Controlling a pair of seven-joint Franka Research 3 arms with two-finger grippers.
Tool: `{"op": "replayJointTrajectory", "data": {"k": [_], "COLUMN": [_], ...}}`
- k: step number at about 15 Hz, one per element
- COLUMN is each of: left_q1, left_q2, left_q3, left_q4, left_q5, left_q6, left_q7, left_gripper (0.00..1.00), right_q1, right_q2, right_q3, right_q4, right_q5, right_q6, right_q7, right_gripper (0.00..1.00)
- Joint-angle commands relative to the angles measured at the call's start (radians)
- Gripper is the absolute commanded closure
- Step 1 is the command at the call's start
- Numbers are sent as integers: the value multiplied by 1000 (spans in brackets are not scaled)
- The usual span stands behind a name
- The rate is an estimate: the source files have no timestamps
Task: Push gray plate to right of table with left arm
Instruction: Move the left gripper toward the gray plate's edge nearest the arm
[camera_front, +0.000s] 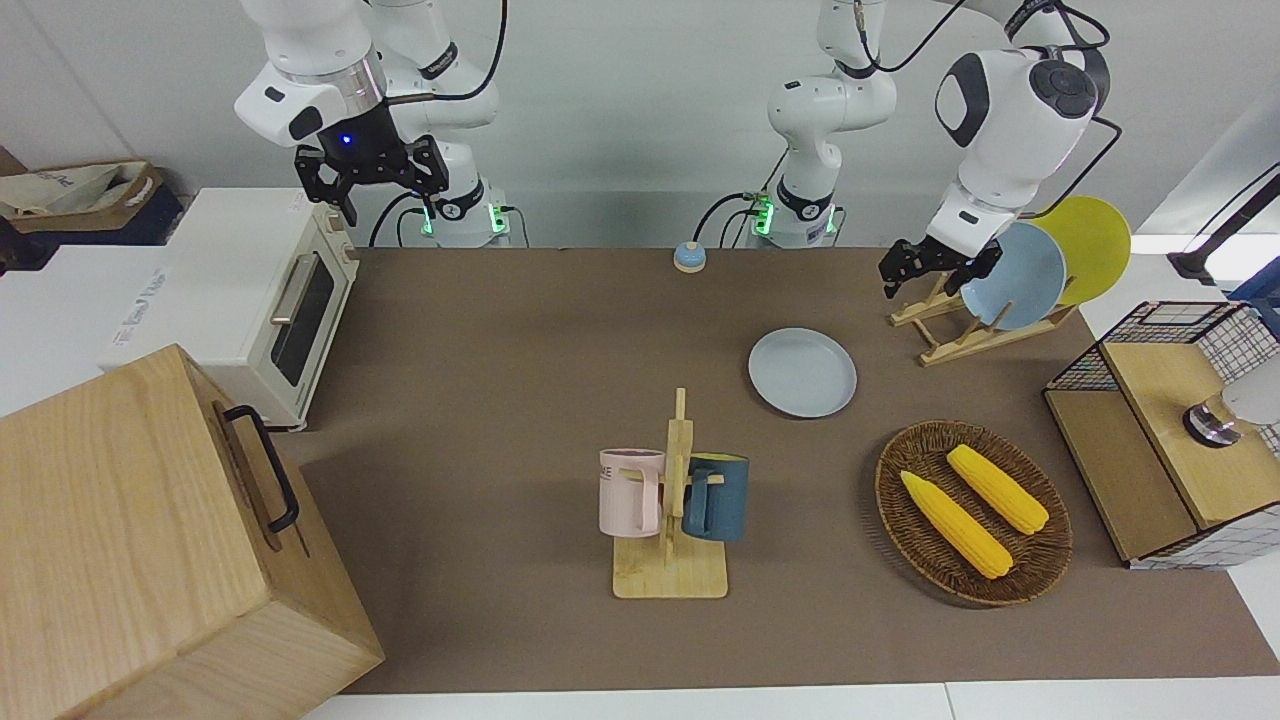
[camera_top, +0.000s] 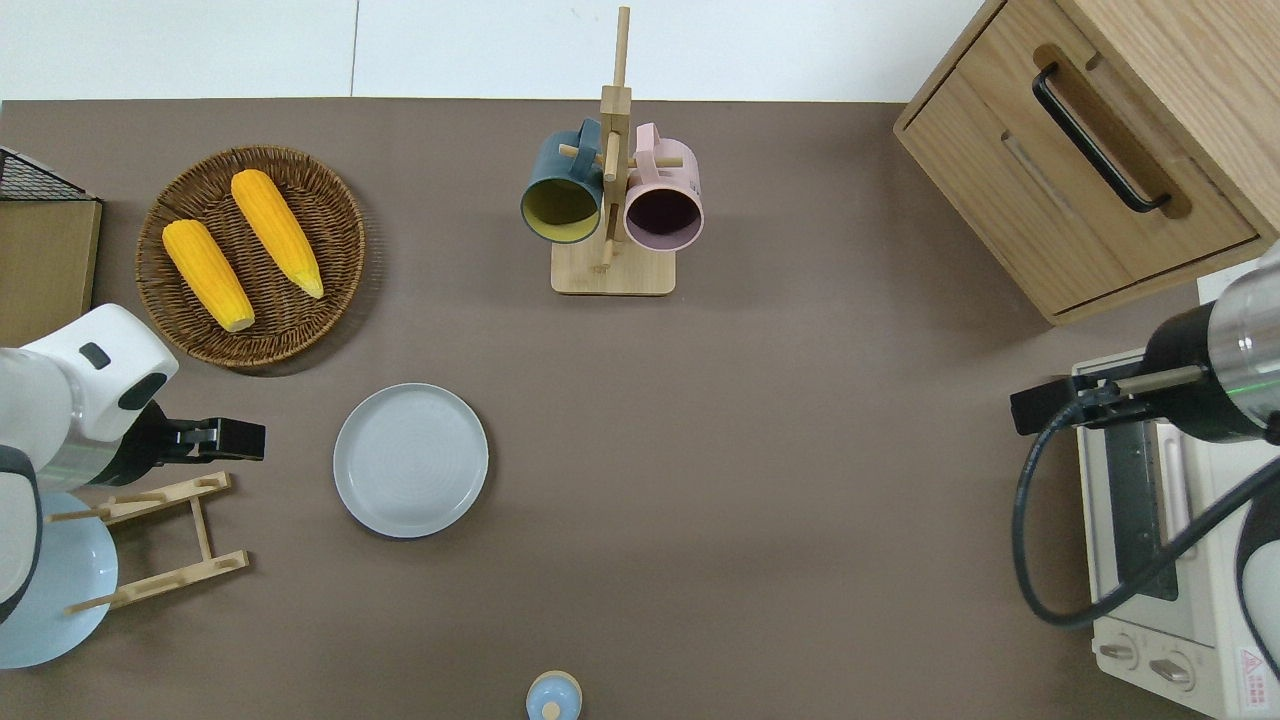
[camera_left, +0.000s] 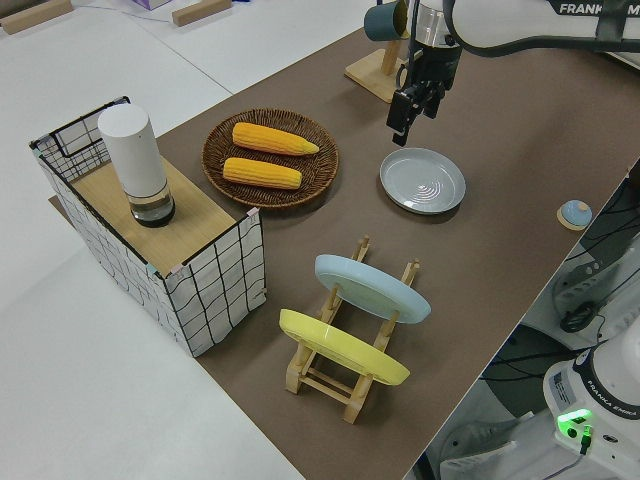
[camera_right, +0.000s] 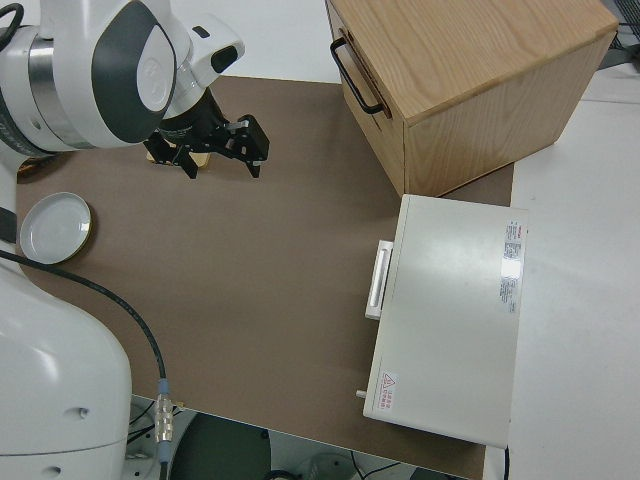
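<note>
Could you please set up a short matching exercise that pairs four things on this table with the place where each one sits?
Things:
1. gray plate
2. sky-blue plate
3. corn cobs
4. pink mug

Places:
A. in the wicker basket
B. hanging on the wooden mug stand
C. flat on the table
D. upright in the wooden plate rack

Pairs: 1-C, 2-D, 3-A, 4-B
</note>
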Motion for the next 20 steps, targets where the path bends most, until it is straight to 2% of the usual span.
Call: {"op": "replayJointTrajectory", "data": {"k": [1,13,20], "left_q1": [-12,-13,-19], "left_q2": [-32,-24,-16], "left_q3": [5,0,-3], "left_q4": [-86,-257,-317], "left_q5": [-17,-37,-52], "left_q6": [78,249,325], "left_q7": [-18,-18,-41], "left_gripper": [0,0,0], "right_q1": [-20,-20,-20], "right_q2": [-3,-3,-3], "right_q3": [15,13,15], "right_q4": [8,8,8], "right_q5": [10,10,10], "right_q6": [-14,-14,-14], "right_q7": [1,1,2], "right_gripper": [17,17,17]}}
